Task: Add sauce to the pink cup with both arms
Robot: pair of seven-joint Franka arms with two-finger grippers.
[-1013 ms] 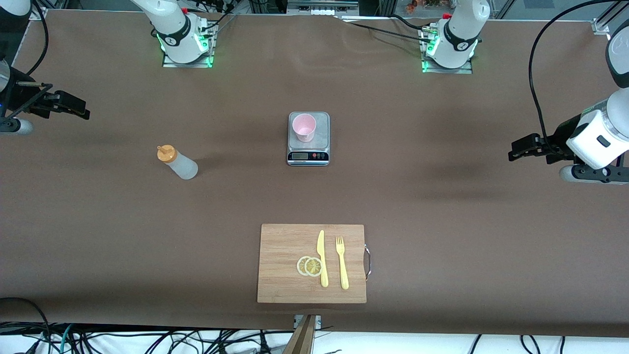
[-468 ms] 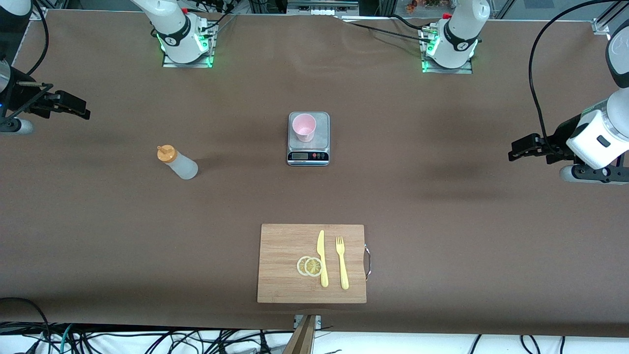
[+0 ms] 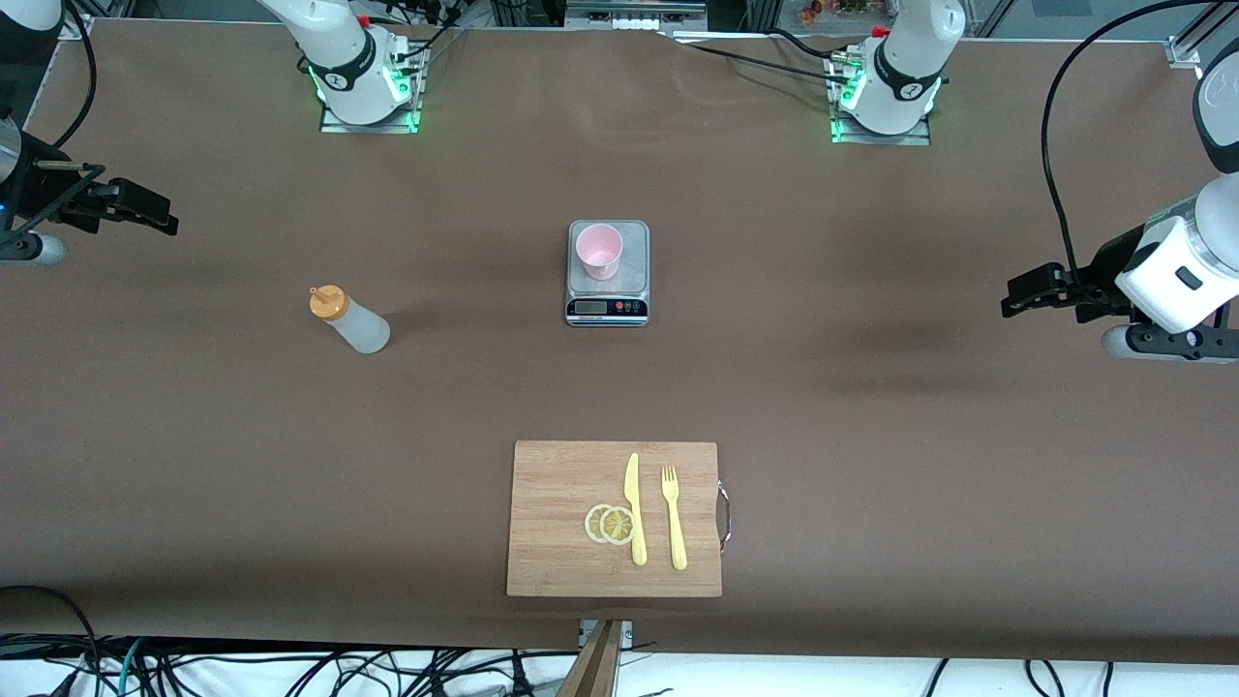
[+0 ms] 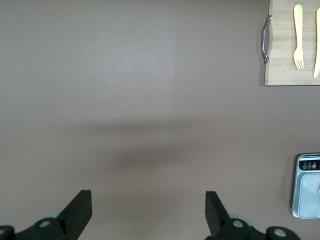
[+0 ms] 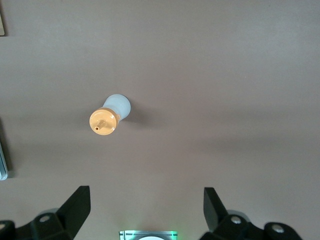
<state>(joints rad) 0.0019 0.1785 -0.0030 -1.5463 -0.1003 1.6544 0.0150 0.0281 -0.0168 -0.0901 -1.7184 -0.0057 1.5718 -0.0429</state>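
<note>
The sauce bottle (image 3: 349, 320), translucent whitish with an orange cap, stands on the brown table toward the right arm's end; it also shows in the right wrist view (image 5: 110, 115). The pink cup (image 3: 598, 250) stands on a small grey kitchen scale (image 3: 631, 281) at the table's middle. My right gripper (image 3: 160, 215) hangs open and empty over the table's edge at the right arm's end; its open state shows in the right wrist view (image 5: 146, 202). My left gripper (image 3: 1012, 295) hangs open and empty over the left arm's end; it also shows in the left wrist view (image 4: 148, 210).
A wooden cutting board (image 3: 557, 518) lies nearer the front camera than the scale, with two lemon slices (image 3: 610, 524), a yellow knife (image 3: 634, 508) and a yellow fork (image 3: 673, 516) on it. The board's metal handle (image 4: 265, 38) and the scale's corner (image 4: 306, 186) show in the left wrist view.
</note>
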